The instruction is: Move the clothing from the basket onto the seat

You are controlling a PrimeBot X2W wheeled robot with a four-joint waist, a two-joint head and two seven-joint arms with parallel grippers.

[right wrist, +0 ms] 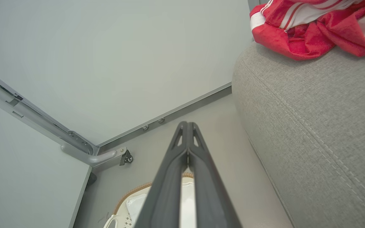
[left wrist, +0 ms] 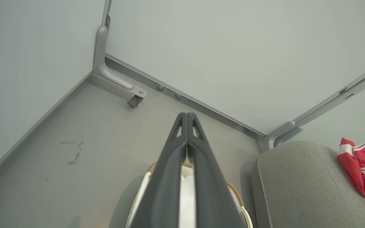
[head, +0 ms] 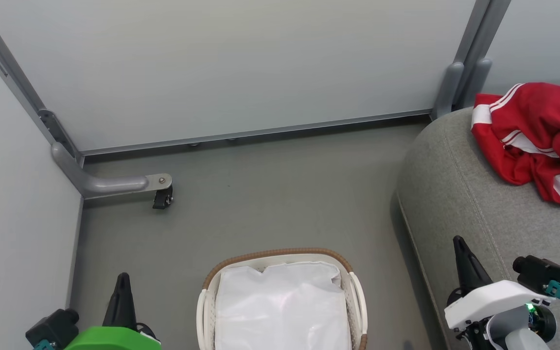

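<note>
The red clothing [head: 537, 141] with white stripes lies crumpled on the grey seat [head: 460, 194] at the right; the same clothing [right wrist: 315, 28] [left wrist: 364, 169] shows in both wrist views. On the floor at bottom centre stands the basket [head: 280, 256], and inside it I see just its white liner [head: 282, 306]. My left gripper [head: 123, 278] is shut and holds nothing, to the left of the basket. My right gripper [head: 457, 240] is shut too, above the seat's left edge. Seen from the wrists, the left gripper [left wrist: 186, 114] and the right gripper [right wrist: 187, 123] each have their fingers pressed together.
Pale partition walls [head: 221, 68] close off the back and left. A grey bracket with a small black caster [head: 162, 198] sticks out onto the grey floor [head: 280, 194] at the left corner. A grey post [head: 450, 87] stands behind the seat.
</note>
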